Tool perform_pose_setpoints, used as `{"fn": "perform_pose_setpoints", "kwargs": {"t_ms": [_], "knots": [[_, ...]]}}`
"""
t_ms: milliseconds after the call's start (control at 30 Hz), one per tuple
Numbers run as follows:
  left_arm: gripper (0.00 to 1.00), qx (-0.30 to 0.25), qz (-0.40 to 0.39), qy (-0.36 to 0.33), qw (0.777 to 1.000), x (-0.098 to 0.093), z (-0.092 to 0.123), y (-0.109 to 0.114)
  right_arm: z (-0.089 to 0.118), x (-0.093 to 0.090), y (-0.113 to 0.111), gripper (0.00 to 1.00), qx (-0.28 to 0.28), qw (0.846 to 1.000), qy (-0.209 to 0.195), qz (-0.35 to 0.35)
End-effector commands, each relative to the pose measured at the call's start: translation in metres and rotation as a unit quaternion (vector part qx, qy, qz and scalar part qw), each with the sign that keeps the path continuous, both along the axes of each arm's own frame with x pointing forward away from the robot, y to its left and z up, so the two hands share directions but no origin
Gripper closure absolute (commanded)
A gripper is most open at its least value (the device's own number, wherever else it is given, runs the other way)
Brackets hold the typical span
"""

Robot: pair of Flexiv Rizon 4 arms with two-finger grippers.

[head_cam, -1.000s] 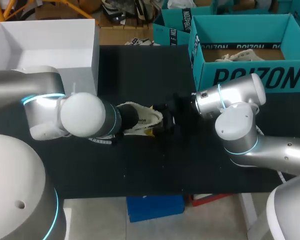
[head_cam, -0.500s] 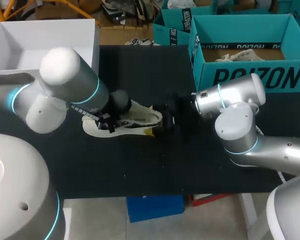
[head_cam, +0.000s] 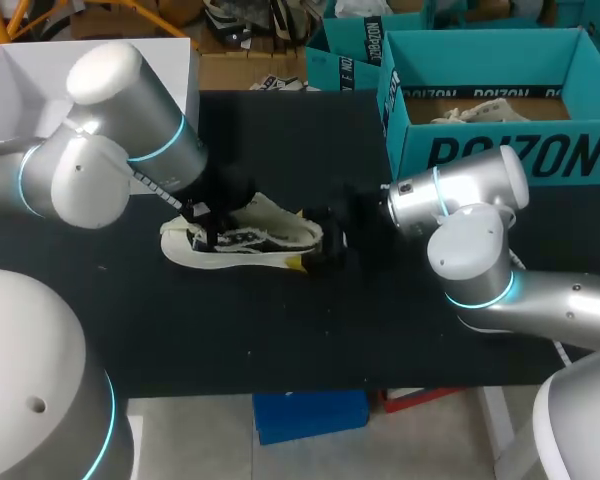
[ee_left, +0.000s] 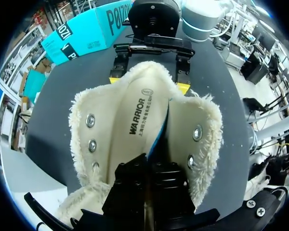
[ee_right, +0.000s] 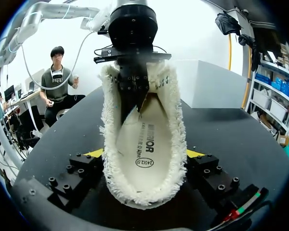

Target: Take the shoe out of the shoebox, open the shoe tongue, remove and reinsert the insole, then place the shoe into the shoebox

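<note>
- The shoe [head_cam: 250,240] lies on the black table [head_cam: 280,330], between both arms.
- The right gripper [ee_right: 144,154] clamps one end of it, with a yellow tip on each side.
- The left gripper [ee_left: 147,168] reaches inside, its fingers pinched on the insole's [ee_left: 137,120] lifted edge.

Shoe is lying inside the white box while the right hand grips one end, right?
No. The shoe lies on the black table, outside the white box, as the head view shows. The right hand does grip one end.
</note>
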State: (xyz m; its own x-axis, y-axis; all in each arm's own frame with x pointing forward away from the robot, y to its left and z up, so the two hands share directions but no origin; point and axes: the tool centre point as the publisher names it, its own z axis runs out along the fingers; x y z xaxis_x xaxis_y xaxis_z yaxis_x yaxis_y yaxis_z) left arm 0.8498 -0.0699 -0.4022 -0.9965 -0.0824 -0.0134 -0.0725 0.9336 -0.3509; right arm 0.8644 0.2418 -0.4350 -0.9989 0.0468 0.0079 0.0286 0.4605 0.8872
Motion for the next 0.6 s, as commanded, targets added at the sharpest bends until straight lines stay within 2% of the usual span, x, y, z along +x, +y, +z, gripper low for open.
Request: {"fn": "perform_pose_setpoints", "kwargs": {"t_ms": [33,600], "knots": [[1.0,-0.003,-0.017,0.018,1.0,-0.0011,0.0171,0.009,-0.0069,0.0004,-0.0076,1.0,-0.001,1.0,0.0,0.0],[1.0,-0.024,-0.036,0.051,0.998,-0.0028,0.0214,0.0059,-0.0069,0.0004,-0.0076,1.0,-0.001,1.0,0.0,0.0]]}}
